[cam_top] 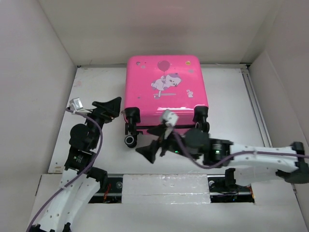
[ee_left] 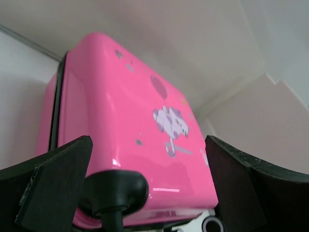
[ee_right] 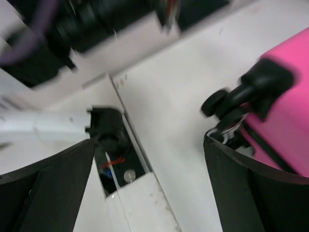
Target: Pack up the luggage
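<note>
The hot-pink luggage (cam_top: 166, 92) lies flat and closed in the middle of the table, its cartoon lid up and its black wheels (cam_top: 130, 140) toward me. My left gripper (cam_top: 113, 110) is open and empty at the case's near left corner. In the left wrist view the luggage (ee_left: 130, 121) fills the frame, and a black wheel (ee_left: 113, 191) sits between the spread fingers (ee_left: 53, 183). My right gripper (cam_top: 153, 142) is open and empty just in front of the wheels. In the right wrist view the luggage (ee_right: 289, 111) and a wheel (ee_right: 215, 102) show at the right edge.
White walls (cam_top: 34, 87) enclose the table on the left, back and right. A dark slot (cam_top: 116, 186) with the arm bases runs along the near edge, also in the right wrist view (ee_right: 113, 154). A metal rail (cam_top: 256, 106) runs along the right side.
</note>
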